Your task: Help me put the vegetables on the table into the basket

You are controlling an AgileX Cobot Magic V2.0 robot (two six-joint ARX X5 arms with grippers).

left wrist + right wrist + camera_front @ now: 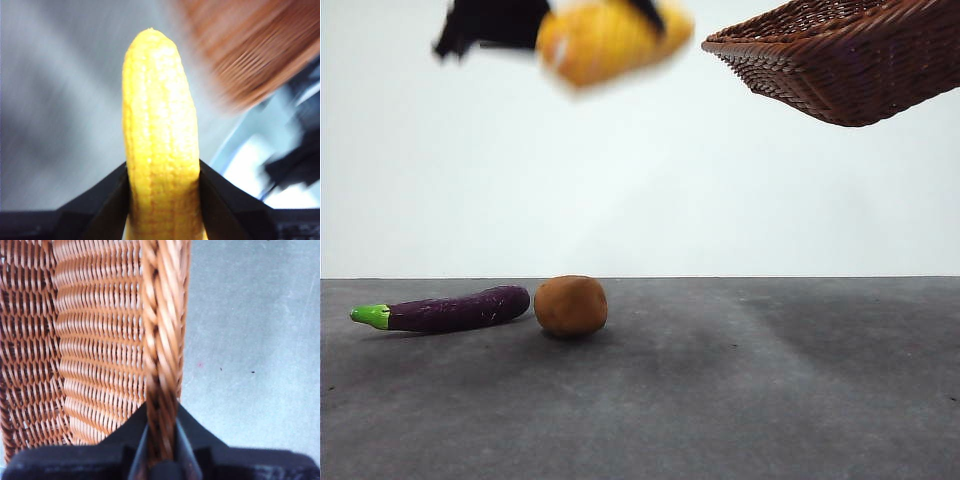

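The left pincer clamps the corn crosswise, aloft beside the basket, whose braided rim the right pincer pinches. The corn looks light, stiff and ridged, so a mid-body grip suits it. The eggplant and potato lie on the desk, well below the basket.

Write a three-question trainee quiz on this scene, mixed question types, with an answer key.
1. True or false: the corn is lying on the table.
2. Which gripper is clamped on the basket rim? A) left gripper B) right gripper
3. Fill in: next to the potato on the table lies the ____.

Key:
1. False; it is held in the air by the left gripper.
2. B.
3. eggplant.
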